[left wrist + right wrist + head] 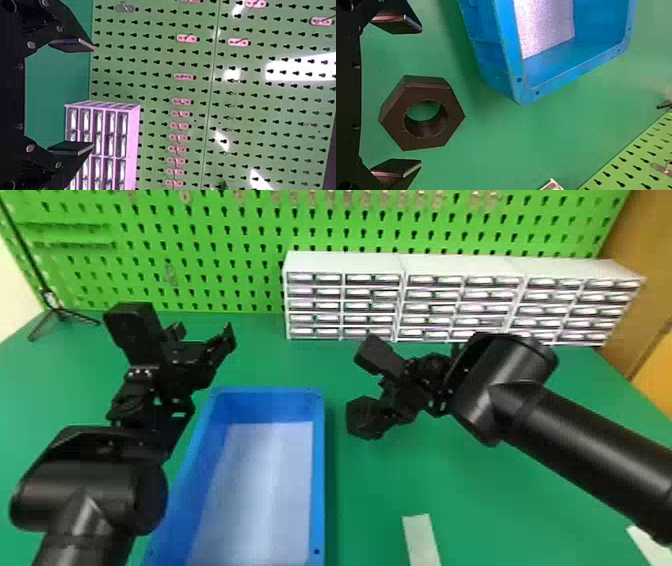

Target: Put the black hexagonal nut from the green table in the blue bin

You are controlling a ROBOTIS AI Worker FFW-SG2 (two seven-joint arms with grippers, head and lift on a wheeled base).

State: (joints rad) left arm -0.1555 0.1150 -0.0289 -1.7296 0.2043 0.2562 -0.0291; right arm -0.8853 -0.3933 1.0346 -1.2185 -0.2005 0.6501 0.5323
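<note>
Right pincer (387,402): wide open, holding nothing. In its wrist view the black hexagonal nut (421,93) sits on the table (375,480), between the two flat fingers as we look down, with a visible gap to each (we see no contact). Nut is thick, matte and dark, flat-sided, with a big round hole and green showing through.

Left pincer (202,335): also wide open, empty, above the table to the left of the blue bin's (318,470) far end. We read its flat pads as parallel.

Bin: rectangular, smooth plastic-looking walls, pale speckled sheet on its floor. It stands just left of the right pincer.

Table: smooth green top. Behind, green pegboard (215,260) with keyhole-shaped slots, white drawer units (345,265) in front. Pale flat strip (421,540) near us.
</note>
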